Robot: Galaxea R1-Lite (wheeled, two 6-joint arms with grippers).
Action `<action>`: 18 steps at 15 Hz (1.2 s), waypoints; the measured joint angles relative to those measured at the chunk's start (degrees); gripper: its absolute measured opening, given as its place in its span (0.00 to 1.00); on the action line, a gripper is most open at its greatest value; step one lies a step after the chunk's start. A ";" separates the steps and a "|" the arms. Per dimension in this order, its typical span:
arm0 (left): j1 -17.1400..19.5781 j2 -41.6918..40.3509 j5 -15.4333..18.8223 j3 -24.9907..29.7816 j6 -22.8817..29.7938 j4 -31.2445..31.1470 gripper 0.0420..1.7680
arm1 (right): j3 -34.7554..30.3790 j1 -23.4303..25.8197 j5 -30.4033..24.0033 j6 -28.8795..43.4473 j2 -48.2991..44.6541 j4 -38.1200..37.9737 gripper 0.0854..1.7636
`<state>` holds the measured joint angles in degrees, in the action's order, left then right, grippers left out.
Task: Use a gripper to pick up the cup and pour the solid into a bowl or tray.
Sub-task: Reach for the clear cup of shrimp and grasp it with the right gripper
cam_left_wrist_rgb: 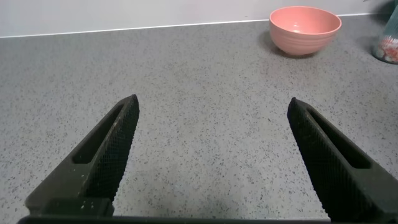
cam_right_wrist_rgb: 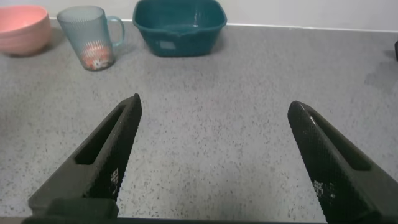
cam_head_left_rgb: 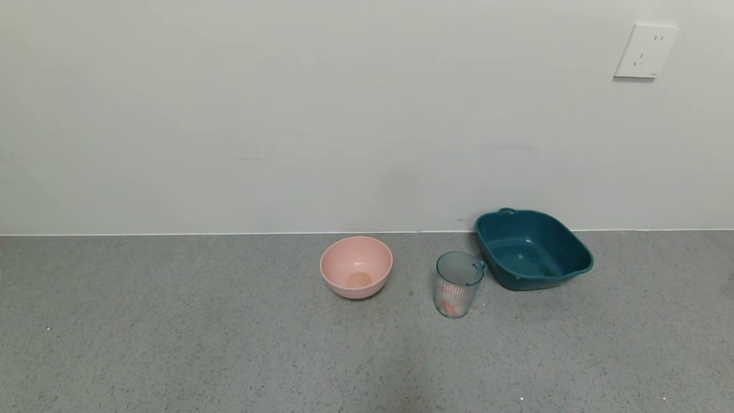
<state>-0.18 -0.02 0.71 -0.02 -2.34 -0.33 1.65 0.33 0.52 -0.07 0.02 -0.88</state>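
The translucent teal-blue cup [cam_head_left_rgb: 458,283] stands upright on the grey counter, handle toward the basin, with red-orange and white pieces [cam_head_left_rgb: 450,308] at its bottom. It also shows in the right wrist view [cam_right_wrist_rgb: 90,37] and partly in the left wrist view [cam_left_wrist_rgb: 388,43]. The dark teal basin [cam_head_left_rgb: 532,248] sits just behind and right of it, near the wall, and looks empty; it shows in the right wrist view [cam_right_wrist_rgb: 179,25] too. My left gripper [cam_left_wrist_rgb: 212,109] and right gripper [cam_right_wrist_rgb: 212,106] are both open and empty, well short of the cup. Neither arm shows in the head view.
A round pink bowl [cam_head_left_rgb: 356,267] sits left of the cup, also in the left wrist view [cam_left_wrist_rgb: 305,29] and the right wrist view [cam_right_wrist_rgb: 23,28]. A white wall rises behind the counter, with a socket [cam_head_left_rgb: 645,50] at upper right.
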 joint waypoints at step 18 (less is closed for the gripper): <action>0.00 0.00 -0.02 0.02 -0.02 0.00 0.97 | 26.58 -3.83 -9.75 -1.52 46.12 8.84 0.97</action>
<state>-0.18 -0.02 0.68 0.00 -2.36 -0.33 28.22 -3.50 -9.23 -1.60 46.14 7.96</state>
